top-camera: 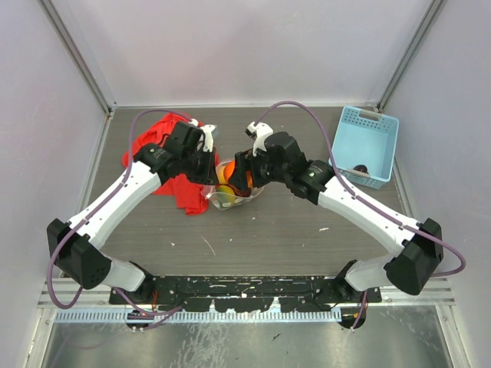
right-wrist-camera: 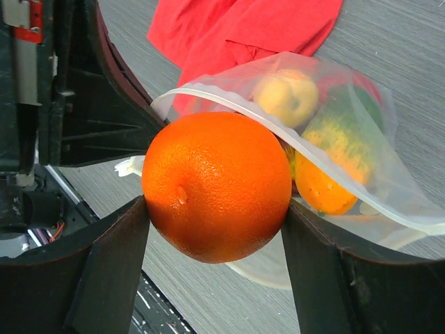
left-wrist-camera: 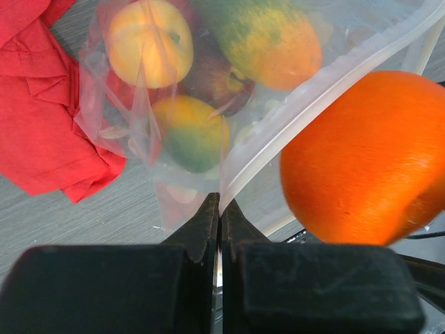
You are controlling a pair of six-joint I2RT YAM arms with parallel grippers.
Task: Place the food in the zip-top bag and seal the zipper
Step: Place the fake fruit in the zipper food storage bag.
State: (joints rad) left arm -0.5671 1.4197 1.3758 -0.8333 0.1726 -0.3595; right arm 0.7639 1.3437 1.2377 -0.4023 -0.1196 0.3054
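Loading underway: several fruits (left-wrist-camera: pixel 149 42) inside zip-top bag (left-wrist-camera: pixel 111 129); right pincer (right-wrist-camera: pixel 215 223), jaws wide, clasps orange (right-wrist-camera: pixel 217 174) at mouth; left pincer (left-wrist-camera: pixel 220 209) pinches zipper (left-wrist-camera: pixel 334 76), unsealed.

Orange fruit (right-wrist-camera: pixel 217 186), clear bag (right-wrist-camera: pixel 361 104), red cloth (right-wrist-camera: pixel 243 28), light-blue basket (top-camera: pixel 370 146).

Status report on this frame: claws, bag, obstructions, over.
Left claw pinching the zip-top bag rim. Right claw holding the orange at the bag mouth. Other fruits already inside. Red cloth alongside, not blocking.
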